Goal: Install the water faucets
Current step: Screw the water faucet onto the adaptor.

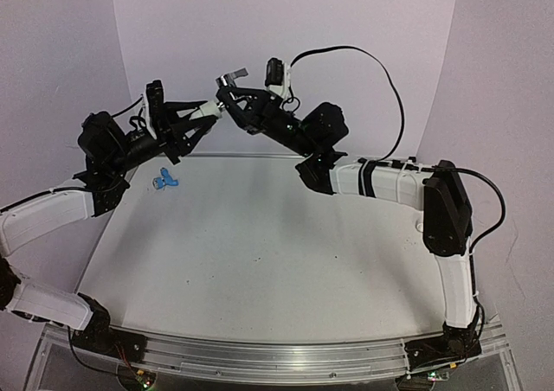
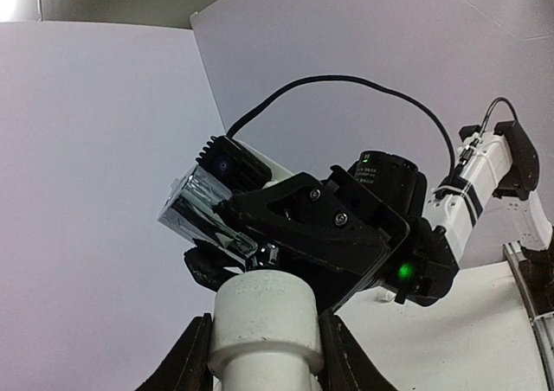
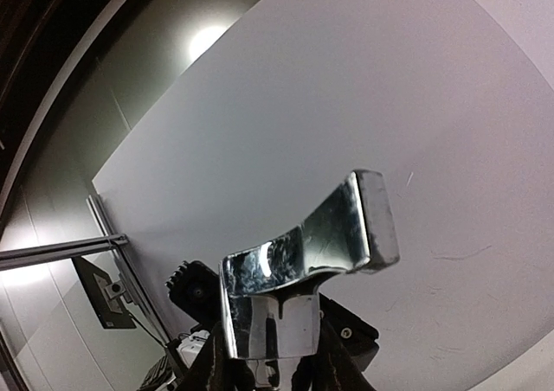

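Both arms are raised above the far side of the table and meet in the air. My left gripper (image 1: pixel 210 112) is shut on a white cylindrical pipe fitting (image 2: pixel 264 322), whose open end points up between the fingers (image 2: pixel 186 361). My right gripper (image 1: pixel 230 97) is shut on the silver faucet (image 3: pixel 294 278), its flat handle sticking out past the fingertips. In the left wrist view the silver faucet (image 2: pixel 203 214) has its small threaded end right at the fitting's mouth. The blue faucet (image 1: pixel 164 181) lies on the table at the far left.
White backdrop panels (image 1: pixel 286 28) close off the back and sides. A black cable (image 1: pixel 381 75) loops above the right arm. An aluminium rail (image 1: pixel 277 356) runs along the near edge between the two arm bases.
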